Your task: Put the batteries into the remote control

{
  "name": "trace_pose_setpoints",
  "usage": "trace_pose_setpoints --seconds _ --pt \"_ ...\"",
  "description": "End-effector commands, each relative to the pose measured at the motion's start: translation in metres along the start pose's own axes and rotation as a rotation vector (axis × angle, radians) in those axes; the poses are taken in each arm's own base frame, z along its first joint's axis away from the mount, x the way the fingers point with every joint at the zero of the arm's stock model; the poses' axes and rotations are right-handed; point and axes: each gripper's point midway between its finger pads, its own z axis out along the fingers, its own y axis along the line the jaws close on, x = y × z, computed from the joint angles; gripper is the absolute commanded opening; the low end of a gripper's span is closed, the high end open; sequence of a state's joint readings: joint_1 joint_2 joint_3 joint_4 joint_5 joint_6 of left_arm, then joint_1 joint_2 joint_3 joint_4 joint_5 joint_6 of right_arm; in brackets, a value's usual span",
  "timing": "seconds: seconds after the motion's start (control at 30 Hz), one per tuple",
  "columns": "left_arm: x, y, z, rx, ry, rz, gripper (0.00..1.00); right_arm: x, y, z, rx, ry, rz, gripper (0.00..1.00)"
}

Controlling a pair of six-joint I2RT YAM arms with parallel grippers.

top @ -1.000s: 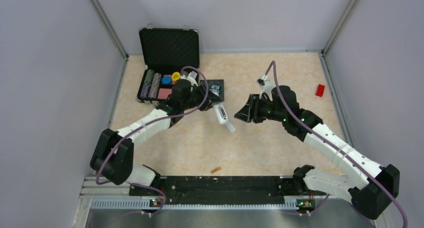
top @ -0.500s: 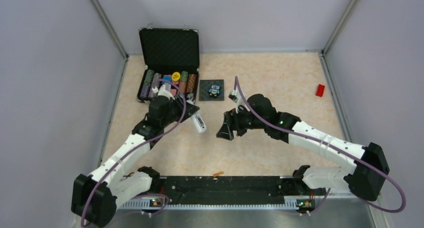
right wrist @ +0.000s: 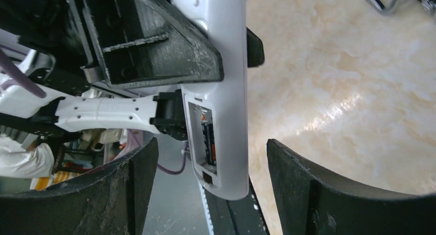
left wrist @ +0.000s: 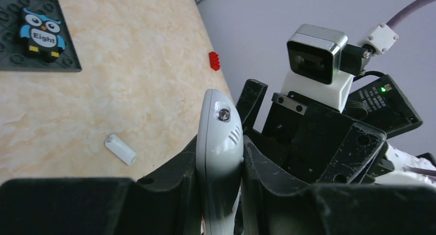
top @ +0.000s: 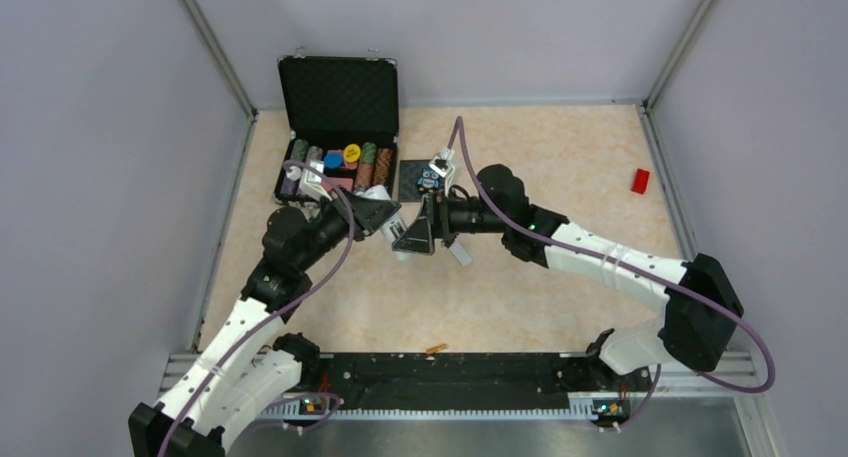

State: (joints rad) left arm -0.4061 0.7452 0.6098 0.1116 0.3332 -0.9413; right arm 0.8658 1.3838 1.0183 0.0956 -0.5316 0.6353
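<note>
Black left gripper [left wrist: 220, 160]: pinching the remote control [left wrist: 220, 123] by its long sides, held off the worktop [top: 560, 147] over its middle.
Black right gripper [right wrist: 210, 160]: fingers [right wrist: 128, 194] spread wide, 1 on each side of the remote's lower end, touching nothing that shows.
Remote compartment [right wrist: 204, 137]: cover off and facing the right wrist. 1 dark battery [right wrist: 208, 141] lies inside; whether it is fully seated I cannot tell.
White cover piece [left wrist: 120, 149]: loose on the worktop just beside the grippers, probably the compartment lid.
Orange battery [top: 432, 349]: alone on the worktop close to its near edge, well apart from both grippers.
Further out: owl tile [left wrist: 41, 34] toward the far edge, red block [left wrist: 214, 60] by the right edge, chip case [top: 335, 127] in the far left corner.
Stage: likely 1 of 2 cells in; fetching the second seems next.
Risk 1: the spread fingers stand close round the remote, so a knock on pulling away could twist it in the left grip or shake the loaded cell from the uncovered slot.
Risk 2: the orange cell is round and may roll toward the near edge as fingers close on it.
</note>
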Motion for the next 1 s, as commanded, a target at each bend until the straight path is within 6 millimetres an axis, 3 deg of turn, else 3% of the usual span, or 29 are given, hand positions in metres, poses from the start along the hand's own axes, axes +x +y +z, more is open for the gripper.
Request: trace_pose_setpoints --seconds 0.0,0.1,0.3,0.4,0.47,0.53,0.6,0.7,0.87,0.97 --pt "-0.029 -0.057 -0.009 0.183 -0.081 0.005 0.0 -0.041 0.059 -0.004 -0.238 -0.102 -0.068 0.75" --pt "-0.036 -0.064 -0.01 0.208 -0.108 -0.017 0.0 -0.043 0.069 -0.006 -0.304 -0.098 -0.054 0.68" --pt "-0.049 -0.084 -0.013 0.267 -0.147 -0.05 0.0 -0.043 0.078 -0.008 -0.383 -0.065 -0.038 0.45" --pt "-0.051 -0.092 -0.014 0.288 -0.136 -0.041 0.01 -0.047 0.08 -0.011 -0.395 -0.052 -0.038 0.24" --pt "-0.048 -0.094 -0.014 0.292 -0.115 -0.023 0.1 -0.051 0.08 -0.015 -0.4 -0.047 -0.032 0.11" --pt "-0.045 -0.093 -0.015 0.266 -0.088 0.027 0.37 -0.053 0.078 -0.021 -0.406 -0.027 -0.039 0.02" --pt "-0.043 -0.095 -0.019 0.242 -0.046 0.099 0.55 -0.051 0.071 -0.031 -0.388 0.012 -0.052 0.0" --pt "-0.033 -0.098 -0.023 0.239 0.063 0.217 0.68 -0.042 0.058 -0.053 -0.363 0.098 -0.091 0.0" --pt "0.002 -0.111 -0.027 0.376 0.357 0.282 0.7 -0.016 0.069 -0.088 -0.461 0.247 -0.135 0.0" --pt "0.015 -0.109 -0.024 0.446 0.481 0.285 0.7 -0.008 0.072 -0.097 -0.473 0.281 -0.158 0.0"
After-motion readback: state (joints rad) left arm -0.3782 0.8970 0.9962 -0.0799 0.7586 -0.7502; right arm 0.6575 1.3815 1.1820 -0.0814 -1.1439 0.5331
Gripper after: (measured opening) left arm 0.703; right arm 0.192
